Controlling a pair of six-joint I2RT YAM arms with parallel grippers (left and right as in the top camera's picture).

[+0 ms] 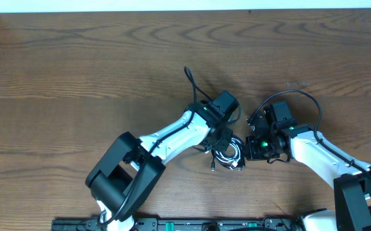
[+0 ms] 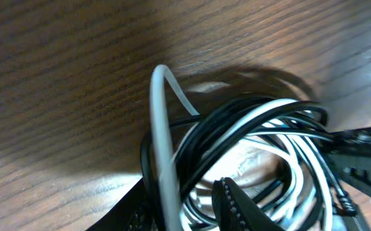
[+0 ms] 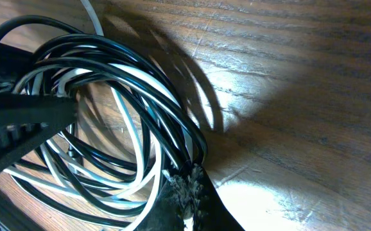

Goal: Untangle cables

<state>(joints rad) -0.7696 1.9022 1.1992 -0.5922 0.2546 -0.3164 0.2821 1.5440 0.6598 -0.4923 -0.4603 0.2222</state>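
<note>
Table (image 1: 76, 64): dark brown wood, pronounced grain, glare patches in wrist views. Lying on it: one cable bundle (image 1: 228, 153), black and white strands coiled together in loose overlapping loops, right of table centre, toward near edge. White strand (image 2: 160, 128) arches above surface.

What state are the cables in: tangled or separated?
Tangled: the black cable and white cable loops interweave in one coil on the table.
</note>
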